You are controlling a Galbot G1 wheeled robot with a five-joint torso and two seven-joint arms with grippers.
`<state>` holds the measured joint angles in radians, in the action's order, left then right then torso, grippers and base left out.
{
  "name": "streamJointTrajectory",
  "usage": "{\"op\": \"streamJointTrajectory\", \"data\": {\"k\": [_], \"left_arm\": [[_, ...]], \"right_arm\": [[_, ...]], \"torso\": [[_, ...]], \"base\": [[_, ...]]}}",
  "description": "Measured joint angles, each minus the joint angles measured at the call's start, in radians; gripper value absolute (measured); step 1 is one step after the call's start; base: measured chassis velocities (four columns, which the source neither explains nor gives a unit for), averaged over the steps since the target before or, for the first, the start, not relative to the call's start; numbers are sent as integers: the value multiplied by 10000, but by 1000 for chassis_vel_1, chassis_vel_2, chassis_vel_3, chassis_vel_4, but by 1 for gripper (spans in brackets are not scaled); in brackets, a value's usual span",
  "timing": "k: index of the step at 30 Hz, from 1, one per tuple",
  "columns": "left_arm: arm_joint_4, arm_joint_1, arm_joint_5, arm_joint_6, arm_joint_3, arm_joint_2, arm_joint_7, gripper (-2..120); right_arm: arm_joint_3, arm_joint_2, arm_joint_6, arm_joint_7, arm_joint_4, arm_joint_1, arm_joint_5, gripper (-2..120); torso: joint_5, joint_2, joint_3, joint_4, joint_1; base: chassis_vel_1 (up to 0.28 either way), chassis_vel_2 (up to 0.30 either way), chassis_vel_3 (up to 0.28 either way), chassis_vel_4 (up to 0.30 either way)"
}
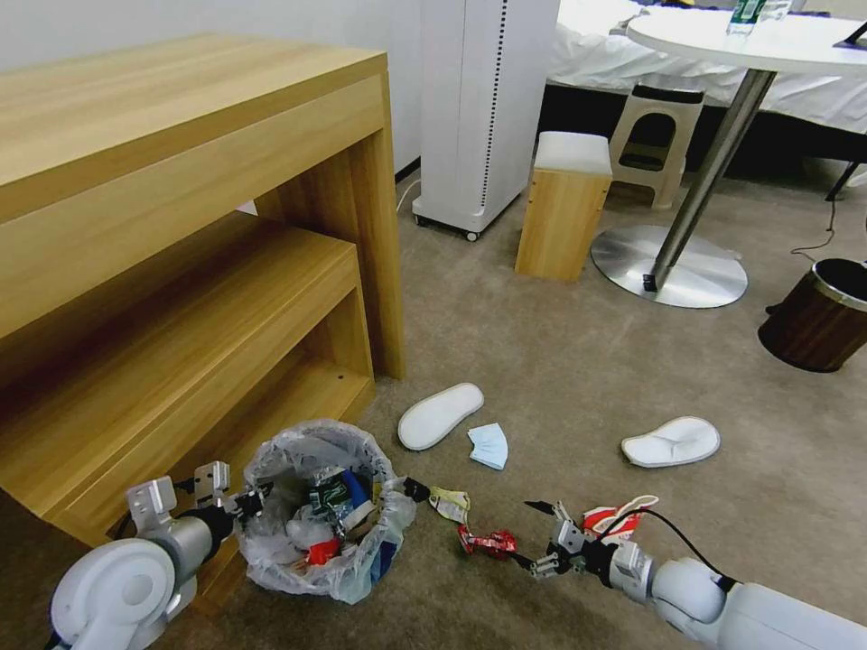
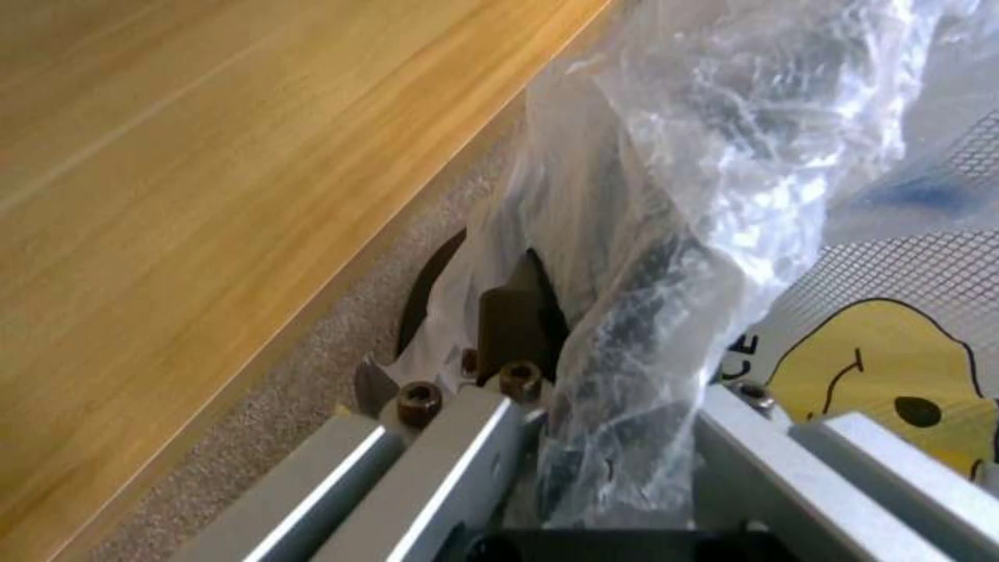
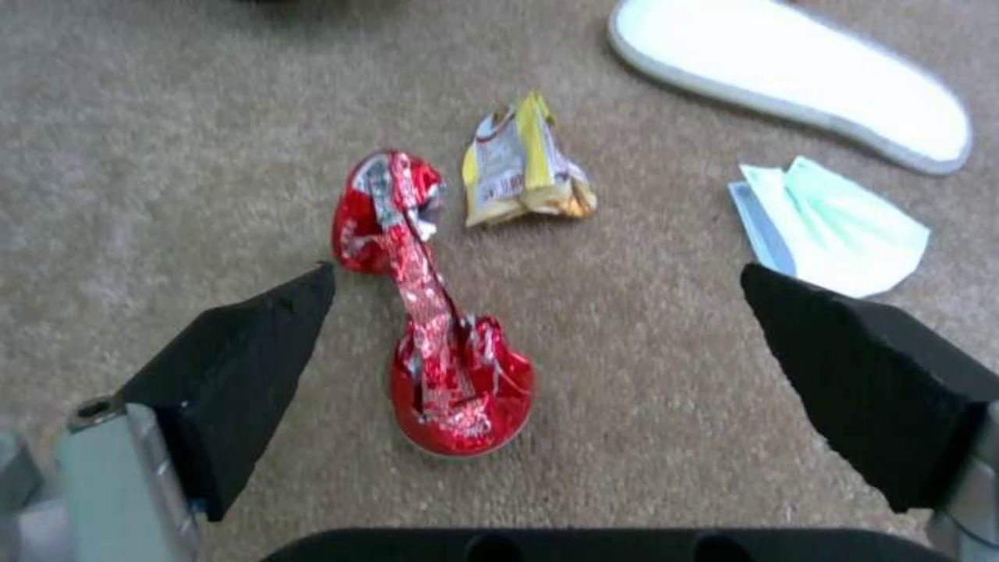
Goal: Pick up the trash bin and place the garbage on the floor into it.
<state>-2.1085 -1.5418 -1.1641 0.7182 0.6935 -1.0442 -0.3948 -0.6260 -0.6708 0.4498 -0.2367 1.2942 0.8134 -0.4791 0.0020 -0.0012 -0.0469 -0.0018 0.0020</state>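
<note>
At the far left we see the left gripper [image 1: 242, 502] clamped on the rim of the trash bin [image 1: 318, 510], its fingers [image 2: 517, 316] pinching the crinkled clear liner [image 2: 666, 234]. The bin stands on the floor [image 1: 560, 361] against the front lower edge of the wooden desk [image 1: 181, 271] and already contains litter. Just to its right lie a yellow-white wrapper [image 1: 450, 502] and then a crumpled red can [image 3: 432, 312]. We find the right gripper [image 1: 536, 534] low over the carpet beside the red can, jaws spread wide and empty. Beyond lie a white slipper [image 1: 440, 415], a light-blue face mask [image 1: 489, 446] and a second slipper [image 1: 671, 441].
</note>
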Motion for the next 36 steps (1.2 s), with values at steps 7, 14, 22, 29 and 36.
{"op": "streamJointTrajectory", "data": {"k": [7, 14, 22, 29, 36], "left_arm": [[-59, -6, -37, -2, 41, 20, -4, 0], [-67, -7, -52, -5, 46, 17, -5, 0], [31, 44, -97, -40, 51, 12, -11, 0], [40, 65, -177, -50, 66, 39, -33, 0], [42, 38, -195, -78, 107, 57, -46, 0]], "right_arm": [[-259, -389, 52, -53, -407, -195, -30, 99], [-535, -772, 106, -104, -776, -396, -54, 99], [-869, -1408, 259, -334, -1663, -786, -105, 99], [-905, -1798, 368, -432, -2307, -793, -91, 99], [-917, -2216, 514, -513, -2936, -714, -23, 98]], "torso": [[1, 0, 0, 1, 0], [-1, 0, 0, 1, 0], [1, 0, 0, 1, 0], [1, 0, 0, 1, 0], [1, 0, -1, 0, 0]], "base": [[0, 0, 0, 0], [0, 0, 0, 0], [0, 0, 0, 0], [0, 0, 0, 0], [0, 0, 0, 0]]}}
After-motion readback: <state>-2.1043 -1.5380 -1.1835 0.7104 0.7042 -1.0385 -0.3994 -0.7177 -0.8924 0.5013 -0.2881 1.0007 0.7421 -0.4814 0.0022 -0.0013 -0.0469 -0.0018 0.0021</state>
